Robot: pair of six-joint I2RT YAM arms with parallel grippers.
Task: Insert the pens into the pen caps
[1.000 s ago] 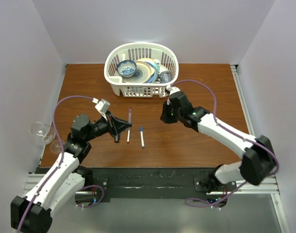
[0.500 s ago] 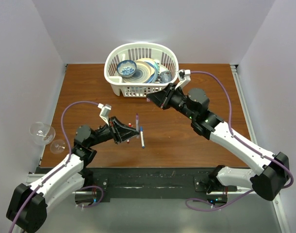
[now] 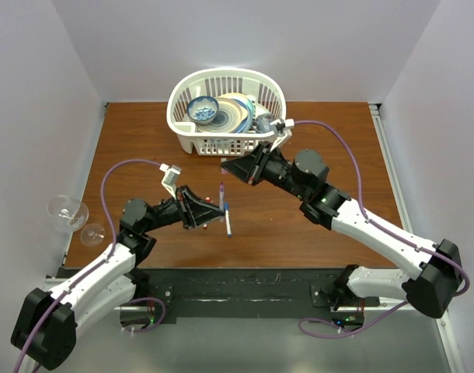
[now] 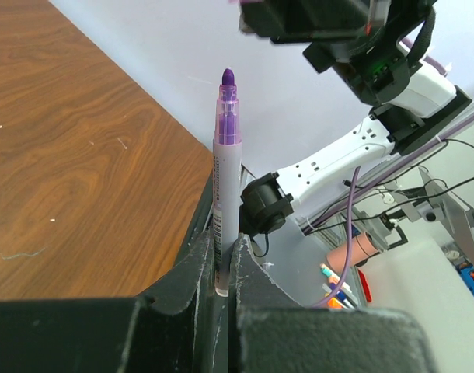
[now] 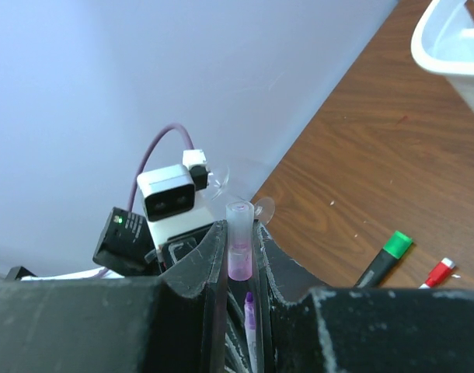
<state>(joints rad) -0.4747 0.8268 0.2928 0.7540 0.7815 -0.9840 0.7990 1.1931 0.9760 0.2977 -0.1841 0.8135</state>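
Since 1 s ago our right gripper (image 3: 231,166) swung left, pinching clear cap (image 5: 238,242) near purple pen (image 4: 225,186) we clamp upright in left gripper (image 4: 224,260). Not capped yet; blue pen (image 3: 227,220) & others wait on table (image 3: 144,148).

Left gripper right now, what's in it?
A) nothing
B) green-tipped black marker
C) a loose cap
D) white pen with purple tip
D: in the left wrist view the white pen with its purple tip stands clamped between the left gripper's fingers.
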